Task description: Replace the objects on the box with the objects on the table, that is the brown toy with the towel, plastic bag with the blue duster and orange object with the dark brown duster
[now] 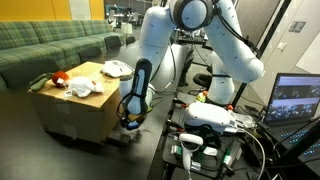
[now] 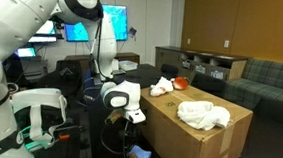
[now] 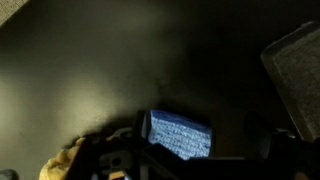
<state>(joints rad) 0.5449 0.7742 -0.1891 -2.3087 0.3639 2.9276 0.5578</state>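
Note:
The tan box [image 1: 75, 112] [image 2: 192, 138] carries a big crinkly white bundle [image 1: 85, 88] [image 2: 204, 115], probably the plastic bag. A smaller white bundle [image 1: 117, 68] [image 2: 161, 86], probably the towel, and the orange object [image 1: 57, 77] [image 2: 181, 83] lie there too. My gripper [image 1: 130, 120] [image 2: 133, 124] [image 3: 195, 152] hangs low beside the box, just over the dark table [image 3: 90, 70]. In the wrist view the blue duster [image 3: 180, 135] lies flat on the table between the open jaws, which are not closed on it. A brown object, probably the brown toy, lies beside the blue duster. I cannot pick out the dark brown duster.
A grey textured slab [image 3: 298, 75] lies at the right edge of the wrist view, close to the blue duster. Something yellow [image 3: 60, 165] shows at the bottom left. A green sofa [image 1: 50, 45] stands behind the box. Monitors [image 1: 297, 98] and cables crowd the robot's base.

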